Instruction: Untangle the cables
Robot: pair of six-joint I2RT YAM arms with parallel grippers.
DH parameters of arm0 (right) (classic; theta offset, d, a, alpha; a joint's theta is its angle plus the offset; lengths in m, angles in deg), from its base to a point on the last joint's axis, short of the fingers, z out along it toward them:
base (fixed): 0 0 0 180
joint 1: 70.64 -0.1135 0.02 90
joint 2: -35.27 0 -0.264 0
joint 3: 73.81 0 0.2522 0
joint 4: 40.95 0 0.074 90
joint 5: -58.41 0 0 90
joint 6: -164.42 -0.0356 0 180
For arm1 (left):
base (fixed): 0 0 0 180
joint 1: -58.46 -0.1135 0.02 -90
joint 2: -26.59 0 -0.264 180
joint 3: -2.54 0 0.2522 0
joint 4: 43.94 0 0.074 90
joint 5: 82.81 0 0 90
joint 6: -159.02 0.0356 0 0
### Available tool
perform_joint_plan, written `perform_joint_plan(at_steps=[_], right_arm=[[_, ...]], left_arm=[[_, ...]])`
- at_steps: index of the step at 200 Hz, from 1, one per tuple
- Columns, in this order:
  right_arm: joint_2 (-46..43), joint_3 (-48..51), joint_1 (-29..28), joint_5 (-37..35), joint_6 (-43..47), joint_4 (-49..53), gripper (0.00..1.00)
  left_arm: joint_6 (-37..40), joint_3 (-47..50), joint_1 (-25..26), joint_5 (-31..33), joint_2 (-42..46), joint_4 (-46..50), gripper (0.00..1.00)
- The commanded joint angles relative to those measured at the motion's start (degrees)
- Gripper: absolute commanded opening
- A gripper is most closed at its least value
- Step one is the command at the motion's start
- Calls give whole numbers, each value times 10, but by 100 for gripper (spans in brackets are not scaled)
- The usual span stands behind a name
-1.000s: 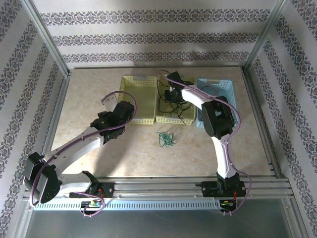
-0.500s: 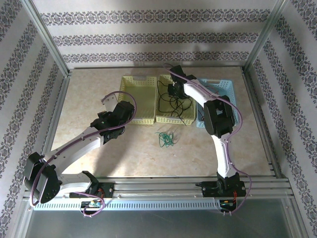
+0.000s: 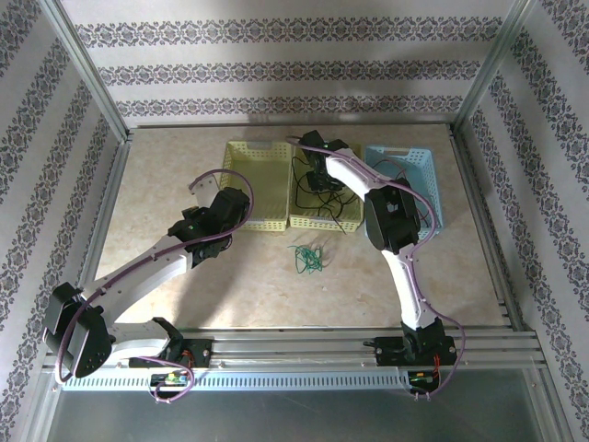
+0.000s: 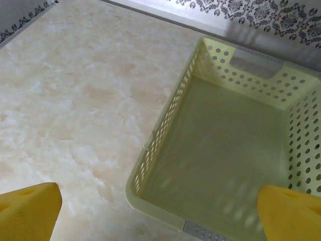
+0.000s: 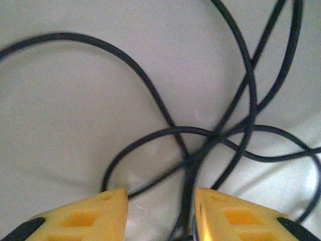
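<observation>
Perforated pale-yellow basket (image 4: pixel 170 118) sits on the marbled table (image 4: pixel 75 100) — left gripper (image 4: pixel 158 216) spread wide above its near corner

Place: robot lab test cell
Frame: aluminium posts (image 3: pixel 87 74), upper left and right
Walls: patterned panels (image 3: pixel 285 72) across the top
Floor: marbled tabletop (image 3: pixel 166 161), centre

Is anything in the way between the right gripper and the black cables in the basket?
Nothing visible does. The right gripper hangs directly over the black cables, jaws parted, with one strand running into the gap between them.
</observation>
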Motion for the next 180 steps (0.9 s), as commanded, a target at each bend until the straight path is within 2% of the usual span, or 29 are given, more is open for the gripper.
perform_joint_plan(at_steps=[1,63,85,114,154,180], right_arm=[[6,3,-2,-59,29,36,40],[-36,61,13,-85,26,28,40],[-62,72,13,-57,26,8,40],[-141,127,5,2,19,-70,41],[-277,204,-12,15,16,-131,45],[-374,297,-24,71,10,-135,46]], left_arm=[[1,-4,-4,1,10,2,99],[16,-7,-4,-6,5,-14,99],[32,-7,-4,-24,2,-26,99],[77,-9,-3,-85,-10,-57,99],[199,-5,30,-179,-34,-121,99],[264,10,51,-306,-42,-145,99]])
